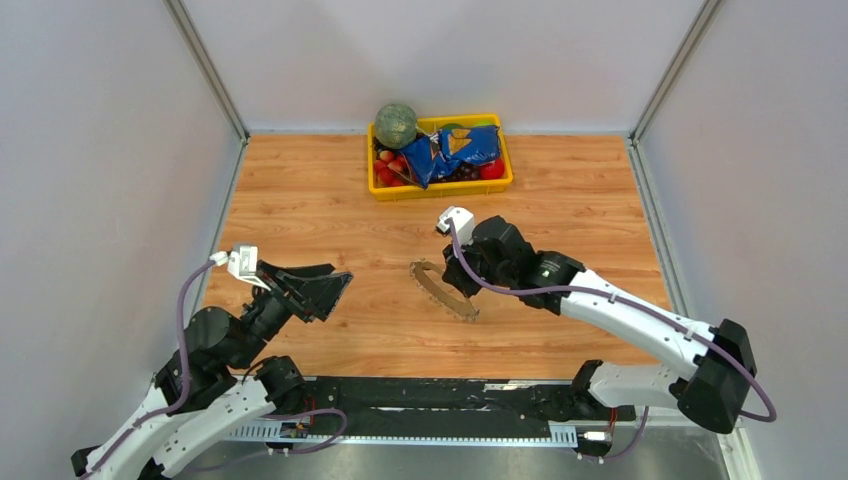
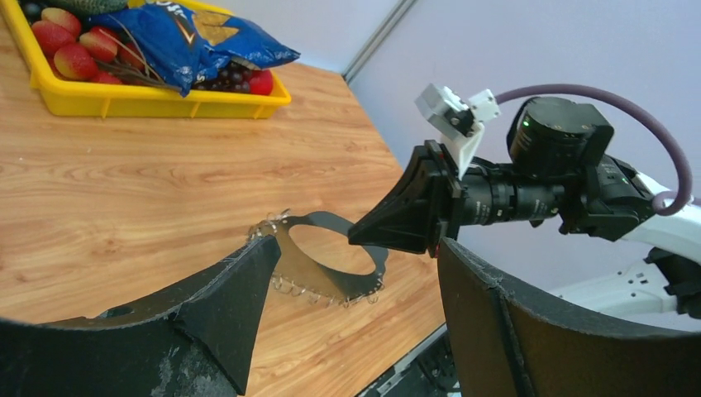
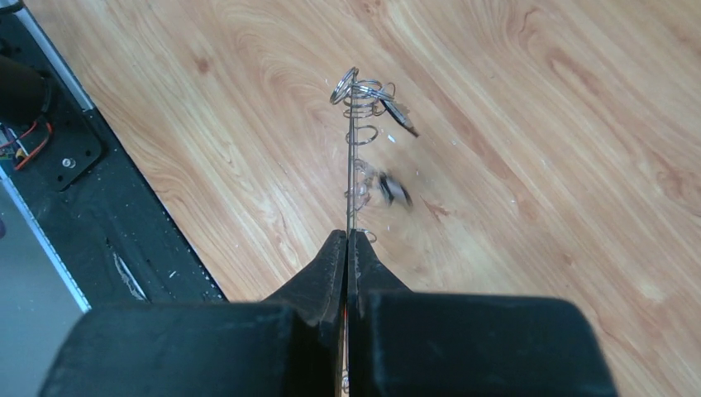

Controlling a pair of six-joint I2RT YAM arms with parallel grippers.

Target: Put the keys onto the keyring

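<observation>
The right arm reaches from its base at the near right corner across to the middle of the table point(image 1: 320, 200), forearm low and wrist bent down towards the wood. The right gripper point(image 3: 349, 244) has its two fingers pressed together on the rim of the keyring point(image 2: 331, 219) – the thin metal loop runs straight out from between the tips in the right wrist view, seen edge-on. From the left wrist camera the loop stands tilted, pinched at its right side, its lower edge close to the table; whether it touches the wood cannot be told. A fringe of small silver rings point(image 3: 357, 89) bristles along the loop. Two small dark pieces point(image 3: 395, 190) hang by the fringe, too blurred to say whether they are keys.

The left arm is folded back near its base at the near left, elbow raised, wrist pointing right towards the loop. The left gripper point(image 1: 338, 275) has its fingers spread wide and grips nothing – it hangs well apart from the keyring, which shows between its two fingers in its own camera. A yellow tray point(image 1: 440, 188) of fruit and a blue snack bag point(image 1: 450, 152) sits at the far edge.
</observation>
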